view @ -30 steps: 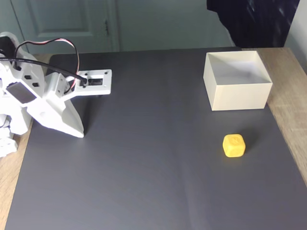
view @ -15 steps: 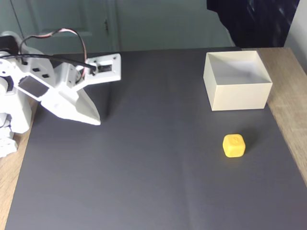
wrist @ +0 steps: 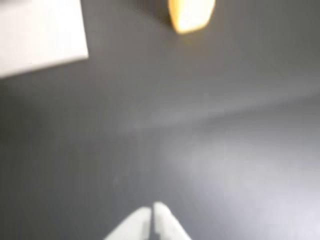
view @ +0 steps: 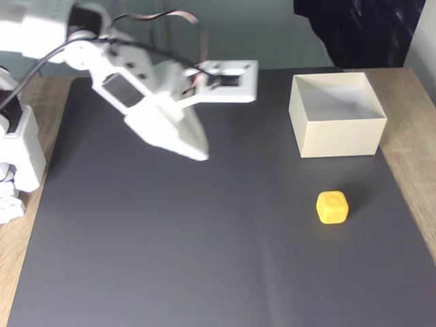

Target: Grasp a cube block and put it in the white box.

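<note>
1. In the fixed view, the white arm (view: 102, 61) is reaching from the far left out over the dark grey mat (view: 204, 238), and its gripper (view: 197, 151) is pointing down and to the right, hanging above the mat's far middle part.
2. In the wrist view, the gripper (wrist: 152, 210) is showing its two pale fingertips at the bottom edge, and they are lying together with hardly a slit between them, so the jaws are standing closed and are holding nothing.
3. The yellow cube block (view: 332, 207) is sitting on the mat toward the right in the fixed view, well apart from the gripper, with a faint round mark on its top face.
4. The white box (view: 337, 122) is standing on the far right part of the mat, lidless, with its pale inside showing; the cube is lying just nearer than it and is not touching it.
5. In the blurred wrist view, the cube block (wrist: 191, 14) is showing at the top edge, cut off by the frame, and the white box (wrist: 40, 35) is taking the top left corner.
6. A bare wooden tabletop (view: 412, 143) is showing along the right side of the mat in the fixed view.
</note>
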Robot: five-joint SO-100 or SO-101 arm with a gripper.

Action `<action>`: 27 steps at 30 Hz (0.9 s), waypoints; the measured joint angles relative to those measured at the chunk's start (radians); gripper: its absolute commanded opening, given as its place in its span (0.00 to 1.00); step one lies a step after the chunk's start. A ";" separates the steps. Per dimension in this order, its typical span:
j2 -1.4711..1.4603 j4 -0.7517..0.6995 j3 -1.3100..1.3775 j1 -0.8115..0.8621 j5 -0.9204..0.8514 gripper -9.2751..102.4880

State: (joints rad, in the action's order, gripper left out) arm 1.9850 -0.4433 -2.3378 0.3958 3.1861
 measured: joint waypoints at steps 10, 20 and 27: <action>-0.405 -0.034 0.515 0.031 0.020 0.09; -0.759 -0.120 0.946 0.066 0.032 0.09; -0.968 -0.219 1.236 0.077 0.032 0.09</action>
State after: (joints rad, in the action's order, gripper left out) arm 1.0170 -0.6627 -1.1014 0.4725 3.2183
